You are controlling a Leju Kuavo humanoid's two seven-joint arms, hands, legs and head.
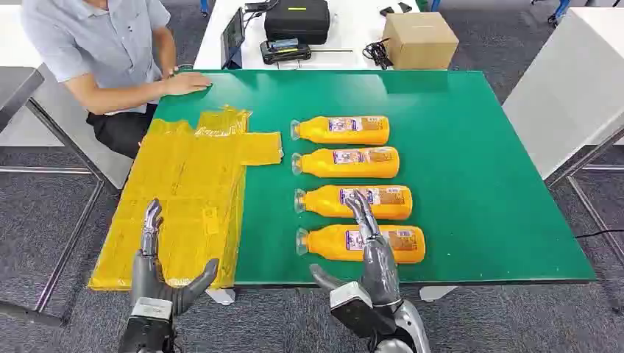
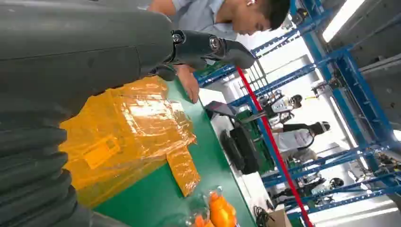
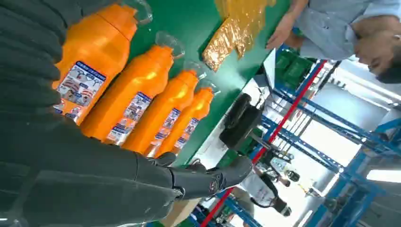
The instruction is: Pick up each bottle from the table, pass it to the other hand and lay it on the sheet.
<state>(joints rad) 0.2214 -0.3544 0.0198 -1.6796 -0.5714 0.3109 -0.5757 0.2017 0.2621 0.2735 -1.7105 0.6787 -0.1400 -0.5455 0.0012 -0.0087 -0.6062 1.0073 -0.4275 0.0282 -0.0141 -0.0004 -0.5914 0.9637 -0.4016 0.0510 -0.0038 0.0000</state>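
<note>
Lying on the green table (image 1: 471,184) were four orange bottles, all on their sides in one column, clear caps pointing toward the sheet. Farthest from the robot: first bottle (image 1: 341,130). Next: second bottle (image 1: 347,162). Then the third bottle (image 1: 355,202), and nearest the table's front edge the fourth bottle (image 1: 362,243). Each carried a printed label on its body; none touched the sheet.

The yellow plastic sheet (image 1: 184,198) — crinkled and glossy — covered the left part of the table and overhung its left and front edges, with a loose flap reaching toward the first bottle's cap.

Right hand (image 1: 371,246): fingers spread and straight, holding nothing, raised above the third and fourth bottles; it touched neither. In the right wrist view the four bottles lay just beyond its dark fingers (image 3: 203,177).

Left hand (image 1: 158,272): fingers apart, thumb out to the side, empty, raised over the near part of the sheet.

A seated person in a grey shirt (image 1: 103,44) rested one hand (image 1: 184,83) flat on the table's far left corner.

On the white table behind: a black case (image 1: 297,20), a cardboard box (image 1: 420,40), a tablet (image 1: 233,37).
</note>
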